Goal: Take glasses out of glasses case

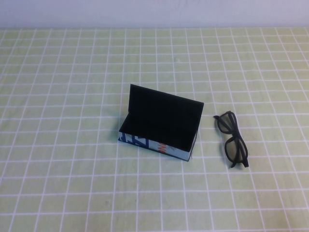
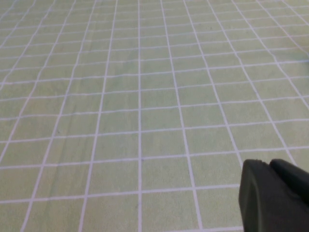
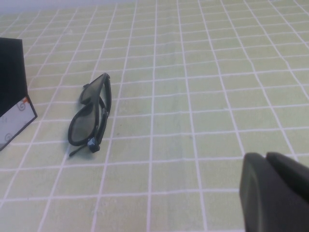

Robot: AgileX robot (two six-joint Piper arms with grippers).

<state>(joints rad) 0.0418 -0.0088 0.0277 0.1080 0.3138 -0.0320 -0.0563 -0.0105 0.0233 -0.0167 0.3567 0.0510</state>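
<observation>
The glasses case (image 1: 161, 126) stands open in the middle of the table, its black lid upright and its black lining bare. The glasses (image 1: 232, 140) lie folded on the cloth just right of the case, apart from it. In the right wrist view the glasses (image 3: 91, 116) lie beside a corner of the case (image 3: 12, 104). My right gripper (image 3: 265, 155) is shut and empty, well back from the glasses. My left gripper (image 2: 270, 163) is shut and empty over bare cloth. Neither gripper shows in the high view.
A pale green cloth with a white grid (image 1: 72, 169) covers the table. A white wall runs along the far edge (image 1: 154, 12).
</observation>
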